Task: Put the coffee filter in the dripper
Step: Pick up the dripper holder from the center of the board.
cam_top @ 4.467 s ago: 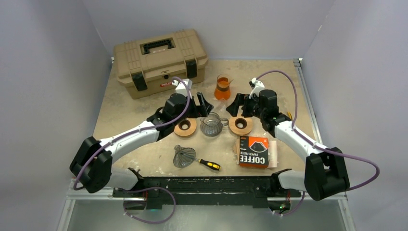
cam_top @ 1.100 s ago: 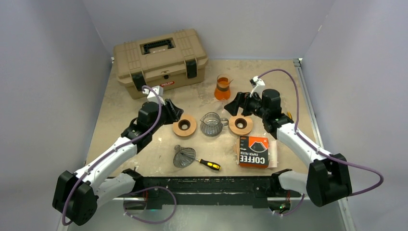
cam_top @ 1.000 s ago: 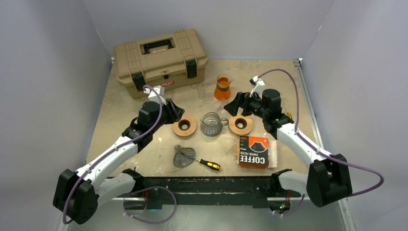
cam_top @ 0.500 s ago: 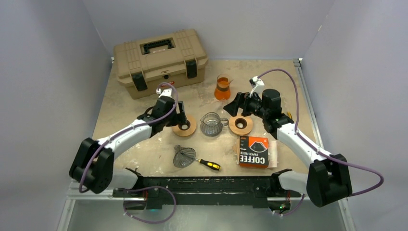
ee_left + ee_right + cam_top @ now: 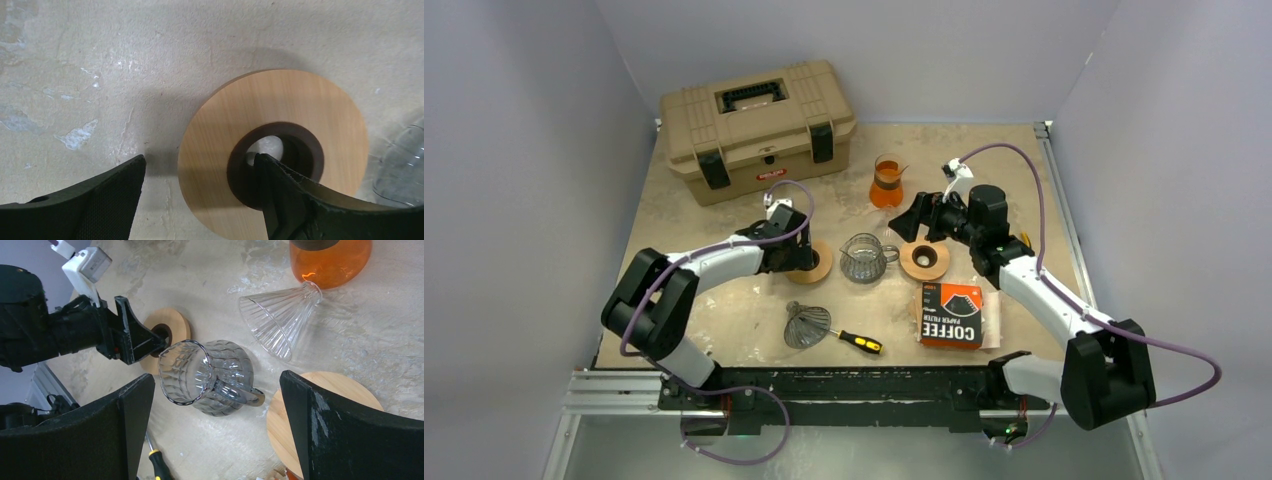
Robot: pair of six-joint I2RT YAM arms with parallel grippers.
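Two drippers (image 5: 278, 320), a clear one in the right-wrist view and a smoky one in the top view

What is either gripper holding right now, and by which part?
Nothing. The left gripper is open, its fingers straddling one side of the wooden ring; the right gripper hangs open and empty.

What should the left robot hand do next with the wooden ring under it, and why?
Probably close the left gripper on the wooden ring. It is open, with one finger in the ring's hole and the other outside the rim, so squeezing should grab it.
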